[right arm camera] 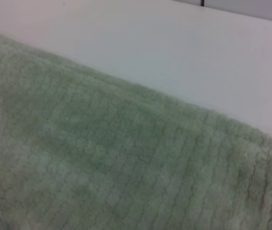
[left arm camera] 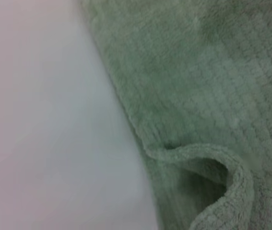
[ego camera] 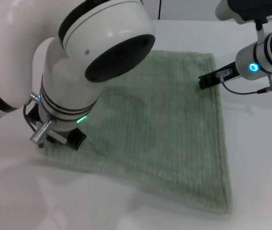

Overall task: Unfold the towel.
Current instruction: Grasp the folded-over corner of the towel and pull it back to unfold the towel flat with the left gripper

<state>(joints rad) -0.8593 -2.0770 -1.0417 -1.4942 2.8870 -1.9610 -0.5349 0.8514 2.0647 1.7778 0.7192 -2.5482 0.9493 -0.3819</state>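
The sage-green ribbed towel (ego camera: 164,129) lies spread out nearly flat on the white table (ego camera: 260,163). My left gripper (ego camera: 73,140) is low over the towel's near left corner, mostly hidden by my own arm. The left wrist view shows the towel's edge (left arm camera: 207,86) with a small curled-up fold (left arm camera: 222,167) in the hem. My right gripper (ego camera: 206,81) is down on the towel's far right edge. The right wrist view shows the towel (right arm camera: 102,158) lying flat, with bare table beyond its hem.
The bulky left arm (ego camera: 97,43) covers the towel's far left part in the head view. A cable (ego camera: 251,91) hangs from the right wrist. The white table surrounds the towel on all sides.
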